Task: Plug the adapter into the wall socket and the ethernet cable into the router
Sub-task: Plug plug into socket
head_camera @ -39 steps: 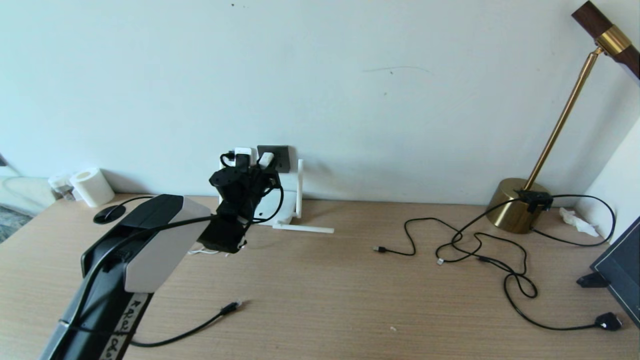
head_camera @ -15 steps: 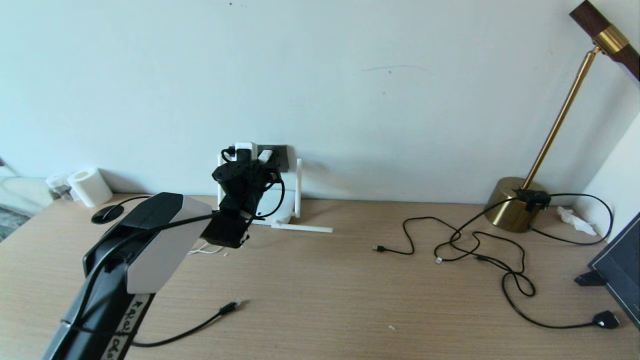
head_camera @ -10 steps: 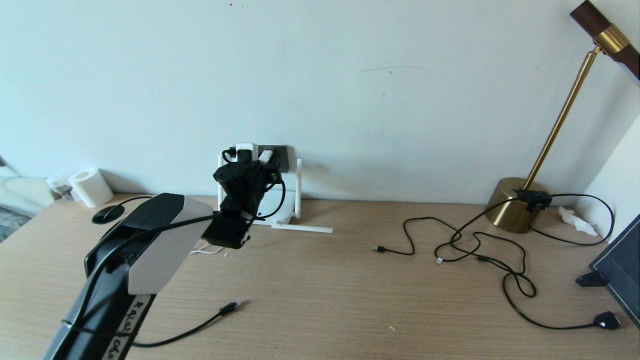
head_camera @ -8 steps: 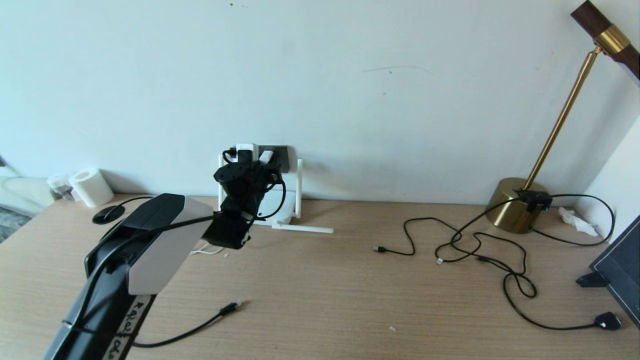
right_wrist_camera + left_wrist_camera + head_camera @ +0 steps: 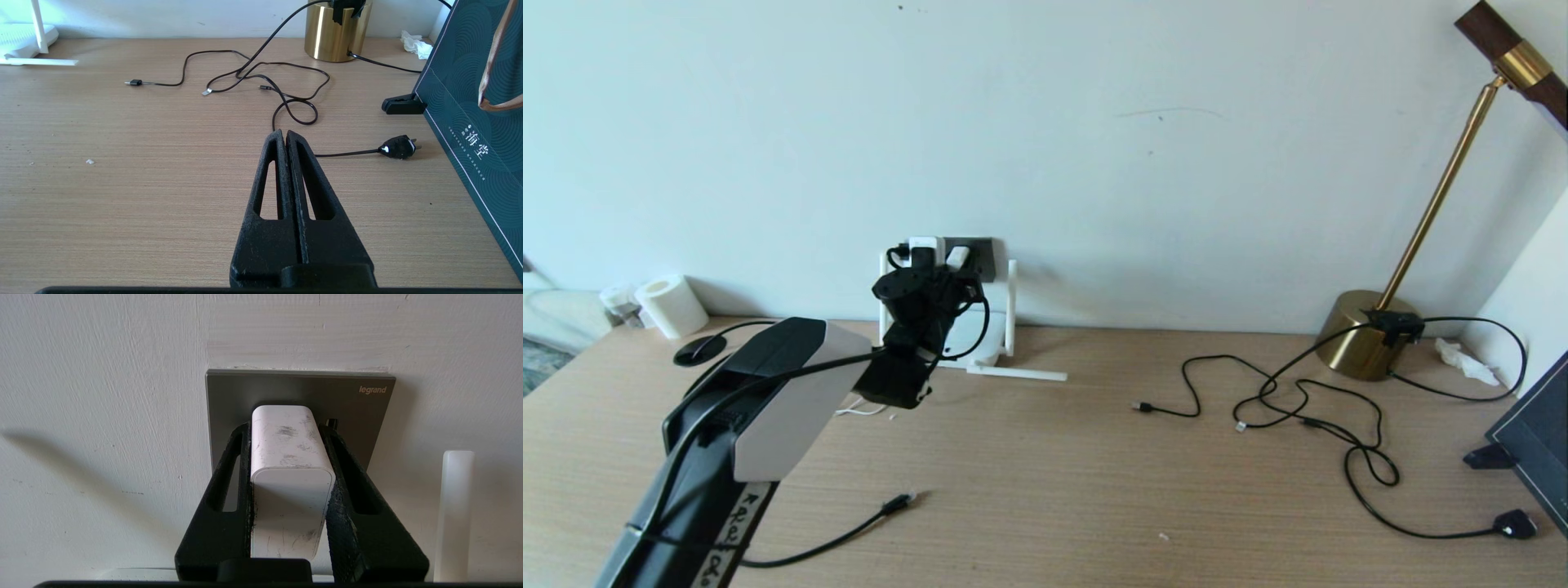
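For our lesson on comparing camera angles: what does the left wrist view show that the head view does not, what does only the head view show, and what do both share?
Only the left wrist view shows the left hand clamping the adapter's sides, its far end at the wall socket, and the plate's brand lettering.

Only the head view shows the ethernet cable lying loose on the desk, and the lamp.

Both show the adapter, the socket and a router antenna.

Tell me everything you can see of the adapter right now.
The adapter is a small white rounded block, plastic by its look, its upper face scuffed with grey smudges. The left pincer is clamped on its two sides. Its front end meets the dark grey wall socket, above the desk. The pins are hidden, so how deeply it is seated cannot be told. No cord shows in the wrist view.
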